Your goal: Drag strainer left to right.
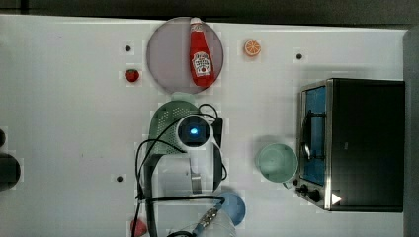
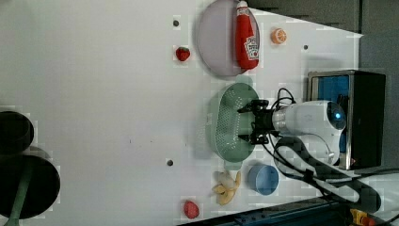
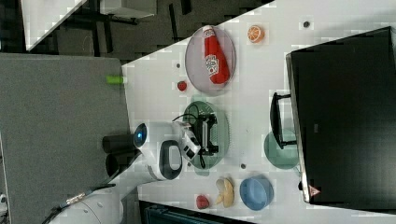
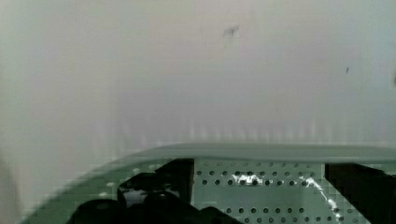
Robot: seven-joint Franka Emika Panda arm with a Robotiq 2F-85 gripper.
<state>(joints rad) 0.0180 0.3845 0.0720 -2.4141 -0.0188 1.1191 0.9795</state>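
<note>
Strainer (image 2: 230, 120) sits at the centre of the left view on the bench (image 2: 94, 94), its long axis running up and down the frame. To its right, the hand (image 2: 254, 123) hangs over the basin with jaws spread wide, holding nothing; the toaster oven (image 2: 362, 117) stands further right.

The arm (image 3: 161, 158) reaches out over the table, wrist bent down; its gripper (image 2: 248, 125) hangs with jaws spread wide (black fingers (image 4: 180, 179) well apart).
</note>
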